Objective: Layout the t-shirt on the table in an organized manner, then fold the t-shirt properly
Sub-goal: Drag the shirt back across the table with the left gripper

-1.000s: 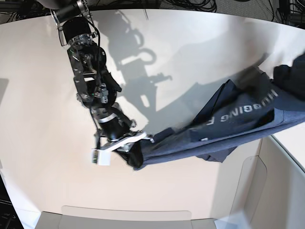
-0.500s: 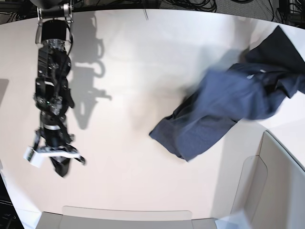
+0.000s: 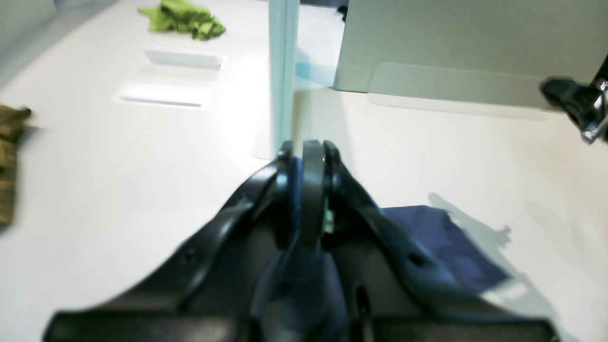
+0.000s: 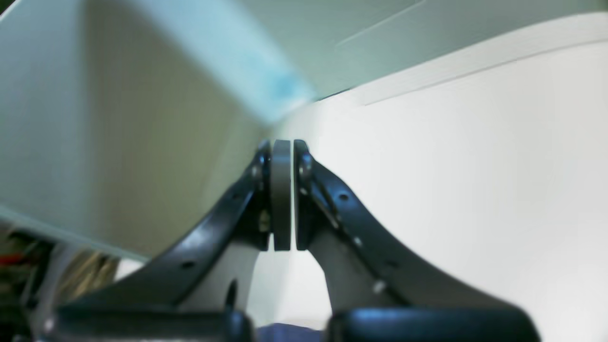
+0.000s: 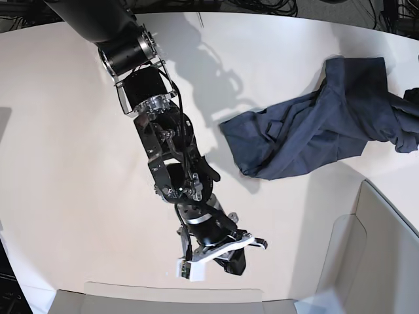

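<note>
Overhead, the t-shirt (image 5: 308, 134) lies crumpled on the off-white table (image 5: 59, 163), bunched toward the table's far right side, with one rumpled end trailing toward the middle. Its dark navy cloth is gathered in loose folds. The right gripper (image 5: 229, 252) hangs over bare table well apart from the t-shirt, close to the grey panel (image 5: 173, 294) at the near edge. From its wrist camera, the right gripper (image 4: 282, 190) has its jaws pressed together with nothing between them. The left gripper (image 3: 306, 190) is clenched on a fold of the t-shirt (image 3: 441, 237), blue cloth pinched between its jaws and spreading onto the table (image 3: 475, 156) beside it. Beyond the table, a green cloth (image 3: 183, 19) lies on another surface.
</note>
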Robot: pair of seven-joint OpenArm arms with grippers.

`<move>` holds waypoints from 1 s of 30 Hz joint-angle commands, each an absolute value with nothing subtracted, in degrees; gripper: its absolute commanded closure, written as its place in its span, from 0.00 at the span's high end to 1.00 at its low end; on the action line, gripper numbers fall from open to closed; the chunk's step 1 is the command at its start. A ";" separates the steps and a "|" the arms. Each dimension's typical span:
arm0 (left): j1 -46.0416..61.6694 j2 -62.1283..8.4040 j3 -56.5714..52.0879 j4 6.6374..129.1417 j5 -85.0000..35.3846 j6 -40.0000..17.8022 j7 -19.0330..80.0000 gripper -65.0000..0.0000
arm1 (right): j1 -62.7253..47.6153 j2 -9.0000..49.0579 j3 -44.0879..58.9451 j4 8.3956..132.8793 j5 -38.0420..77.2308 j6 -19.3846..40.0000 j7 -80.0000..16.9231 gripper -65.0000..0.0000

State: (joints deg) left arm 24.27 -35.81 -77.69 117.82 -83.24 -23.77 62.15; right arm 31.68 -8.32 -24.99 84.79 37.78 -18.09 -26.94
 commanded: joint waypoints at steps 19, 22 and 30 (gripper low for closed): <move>-7.08 -50.51 -50.15 118.99 -85.00 -22.11 51.30 0.00 | 23.87 4.00 -11.47 86.02 37.49 -17.80 -25.36 0.00; -3.21 -39.87 -37.49 118.99 -85.00 -24.13 51.30 0.00 | 22.81 4.09 -11.30 86.02 37.49 -17.80 -25.36 0.00; -1.80 -17.01 -11.56 118.90 -85.00 -24.31 62.55 0.00 | 22.02 4.97 -11.21 86.20 37.49 -17.80 -25.36 0.00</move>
